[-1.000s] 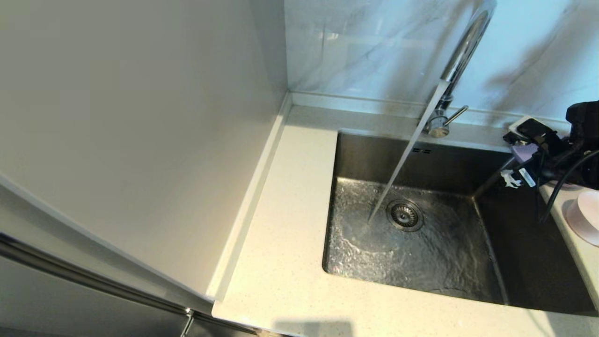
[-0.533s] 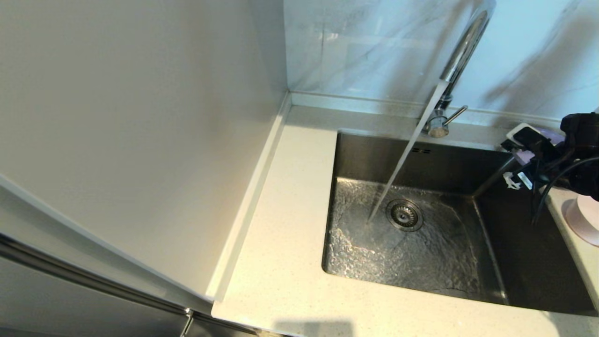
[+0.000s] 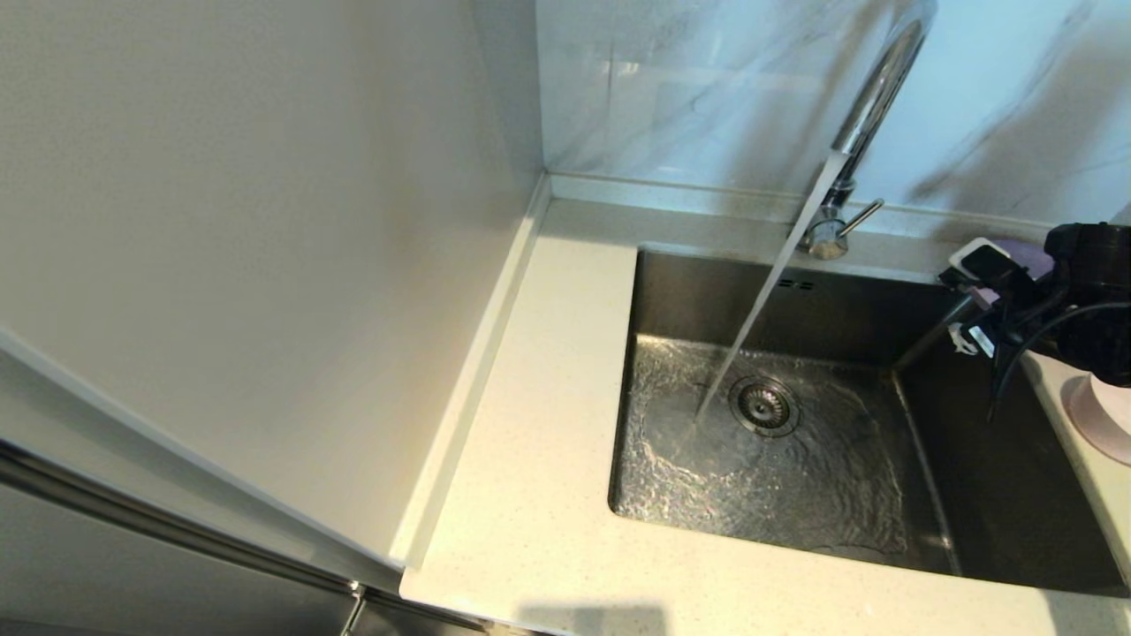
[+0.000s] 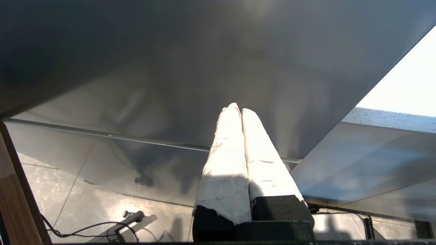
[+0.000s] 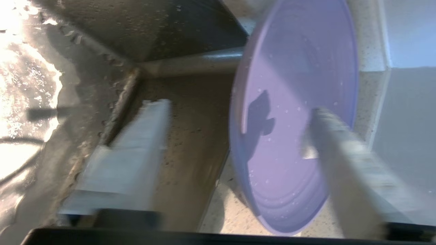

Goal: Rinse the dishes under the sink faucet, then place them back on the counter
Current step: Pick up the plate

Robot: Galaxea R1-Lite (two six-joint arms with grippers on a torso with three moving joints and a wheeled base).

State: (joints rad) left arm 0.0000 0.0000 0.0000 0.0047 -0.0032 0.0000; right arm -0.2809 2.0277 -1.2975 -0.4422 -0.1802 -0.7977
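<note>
The table (image 3: 548,495) is surrounding the basin (image 3: 972,495), where the faucet (image 3: 870,97) is running water. The lavender plate (image 5: 293,129) is lying by the basin's right rim, with the right claw (image 5: 235,153) spreading wide around its edge. The pink bowl (image 3: 1100,420) is sitting nearby. The left claw (image 4: 238,112) is resting closed and empty, parked higher than the table top.

No legible text, labels, brands or numbers found on any surface in the three current views.

Open basin (image 3: 972,495) beneath the running faucet (image 3: 870,106); plate (image 3: 1025,259) and bowl (image 3: 1100,415) crowding its right-hand counter (image 3: 1074,442).
</note>
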